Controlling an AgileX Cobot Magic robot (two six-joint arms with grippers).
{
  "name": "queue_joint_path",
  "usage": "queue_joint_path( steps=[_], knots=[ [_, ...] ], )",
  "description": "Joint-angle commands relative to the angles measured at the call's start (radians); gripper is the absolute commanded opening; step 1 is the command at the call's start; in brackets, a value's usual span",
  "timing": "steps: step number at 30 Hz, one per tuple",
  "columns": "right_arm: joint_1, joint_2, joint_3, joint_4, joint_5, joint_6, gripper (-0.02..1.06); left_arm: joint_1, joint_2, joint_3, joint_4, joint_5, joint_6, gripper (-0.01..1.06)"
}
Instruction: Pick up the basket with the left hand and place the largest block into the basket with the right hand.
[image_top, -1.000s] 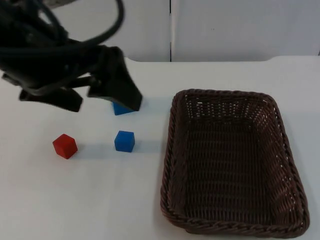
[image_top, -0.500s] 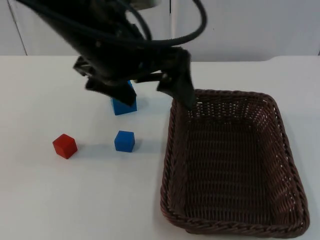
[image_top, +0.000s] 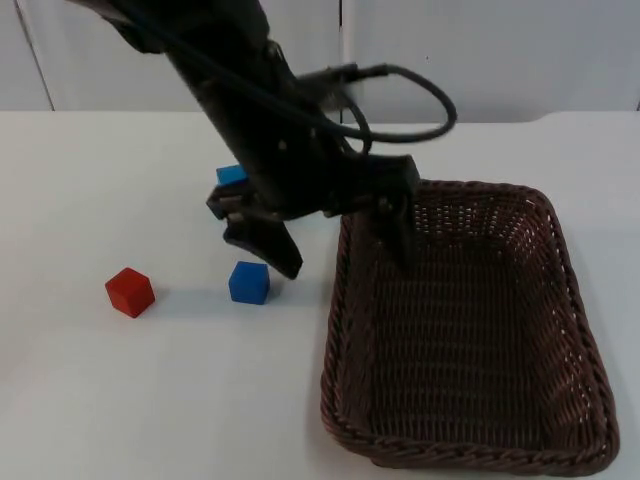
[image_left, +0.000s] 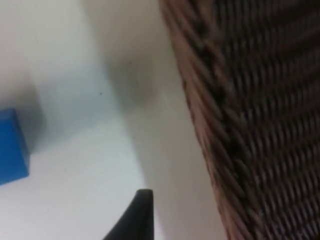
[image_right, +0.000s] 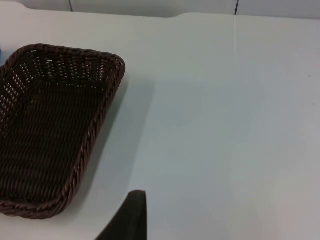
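From the top view, I have the left gripper (image_top: 340, 235) over the left rim of the dark brown woven wicker basket (image_top: 560, 330), jaws spread with one finger inside and one outside; the basket sits on the white surface (image_top: 120, 400). A small blue cube (image_top: 249, 282), a red cube (image_top: 130, 292) and a larger blue block (image_top: 231, 176) lie beside it.

Left wrist view: basket wall (image_left: 240, 100) close by, blue cube (image_left: 11, 146) near.

Right wrist view: the right arm waits; its jaws are open. Next I judge: descend and clamp the rim.

Brown woven basket (image_top: 470, 330); blue, red blocks.
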Motion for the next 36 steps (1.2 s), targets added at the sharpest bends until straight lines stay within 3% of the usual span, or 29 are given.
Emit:
queue_joint_path(
  steps=[1,13,23,26,27,32,33,36],
  knots=[
    [-0.008,-0.004,0.000,-0.001,-0.006,0.000,1.04,-0.026,0.030,-0.029,0.033,0.023,-0.031,0.99],
    [-0.008,-0.004,0.000,-0.003,-0.006,0.000,1.04,-0.052,0.111,-0.046,0.074,-0.090,-0.156,0.99],
    [-0.008,-0.004,0.000,-0.006,-0.006,0.000,1.04,-0.052,0.136,-0.046,0.031,-0.170,-0.161,0.96],
    [-0.008,-0.004,0.000,-0.017,-0.006,0.000,1.04,-0.052,0.136,-0.046,0.031,-0.182,-0.166,0.82],
    [-0.008,-0.004,0.000,-0.017,-0.006,0.000,1.04,-0.052,0.136,-0.046,0.031,-0.182,-0.166,0.82],
    [-0.008,-0.004,0.000,-0.025,-0.006,0.000,1.04,-0.052,0.136,-0.046,0.034,-0.184,-0.184,0.43],
    [-0.008,-0.004,0.000,-0.025,-0.006,0.000,1.04,-0.052,0.136,-0.046,0.034,-0.184,-0.184,0.43],
    [-0.008,-0.004,0.000,-0.025,-0.006,0.000,1.04,-0.052,0.136,-0.046,0.029,-0.182,-0.184,0.17]
  ],
)
